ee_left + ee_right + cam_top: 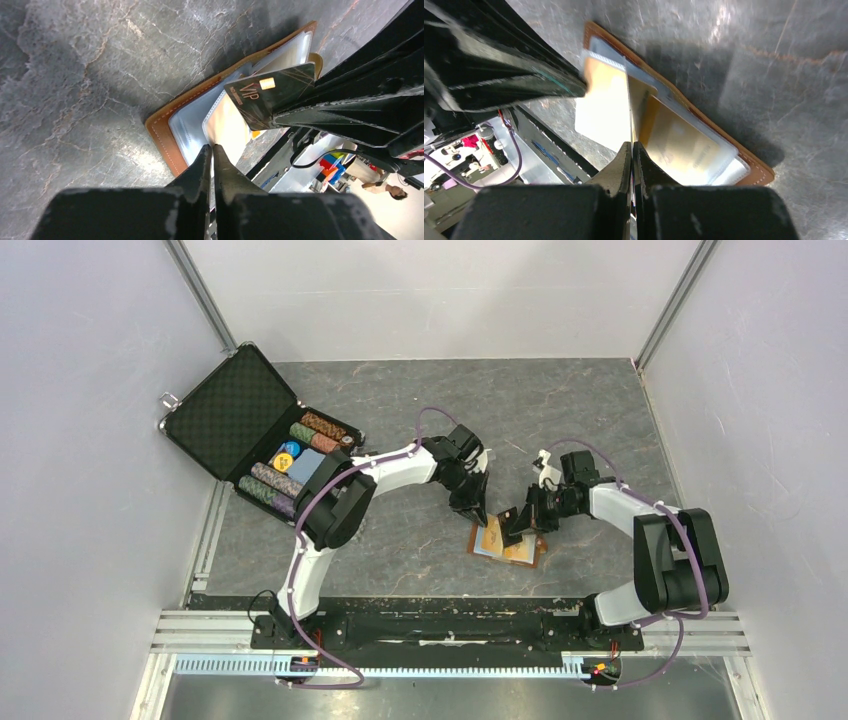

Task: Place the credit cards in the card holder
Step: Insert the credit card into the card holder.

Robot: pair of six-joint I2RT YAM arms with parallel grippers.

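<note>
The tan-brown card holder (pixel 530 553) lies open on the grey table, its clear sleeves facing up (pixel 162 132) (pixel 754 167). An orange-gold card (pixel 679 142) sits inside one sleeve. My left gripper (pixel 480 514) (pixel 212 146) is shut on the edge of a clear sleeve and holds it up. My right gripper (pixel 514 530) (pixel 631 144) is shut on a dark "VIP" credit card (pixel 277 87), tilted over the open sleeve. That card shows edge-on in the right wrist view (pixel 630 110). The two grippers stand close together over the holder.
An open black foam-lined briefcase (pixel 230 405) with rows of poker chips (pixel 300 455) and a pale blue block stands at the back left. Grey walls close in both sides. A metal rail (pixel 450 625) runs along the near edge.
</note>
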